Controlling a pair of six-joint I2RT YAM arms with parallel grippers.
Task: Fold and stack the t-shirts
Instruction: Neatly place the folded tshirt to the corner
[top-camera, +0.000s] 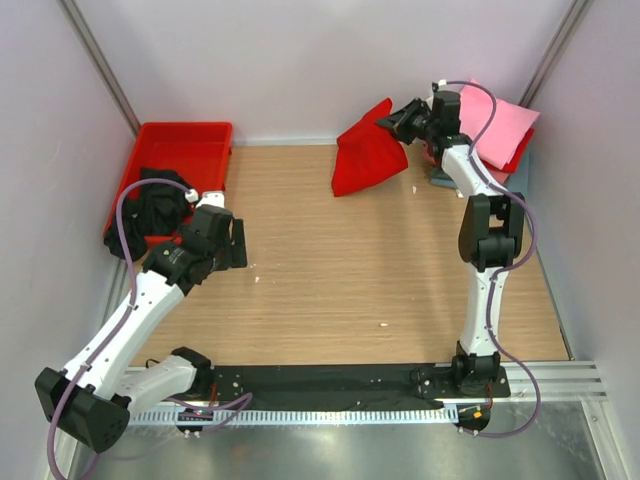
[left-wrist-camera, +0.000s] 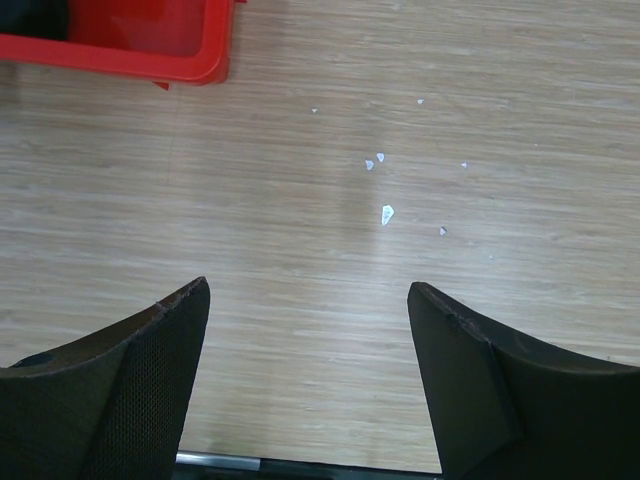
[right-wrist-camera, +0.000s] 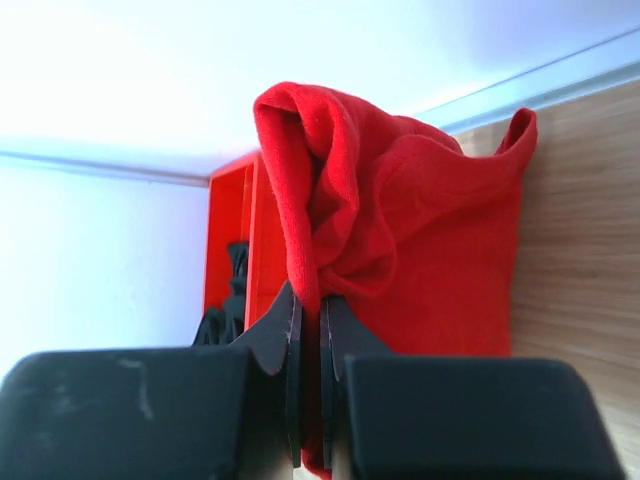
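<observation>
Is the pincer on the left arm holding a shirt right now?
No, the left pincer is wide open above the wooden table, gripping nothing.

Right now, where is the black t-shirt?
In the top view the black t-shirt lies bunched in the near end of the red tray, at the far left, close to the left gripper.

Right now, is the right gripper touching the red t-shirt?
Touching. The right wrist view shows the right gripper with its jaws nearly shut on a fold of the red t-shirt, the cloth pinched between them.
</observation>
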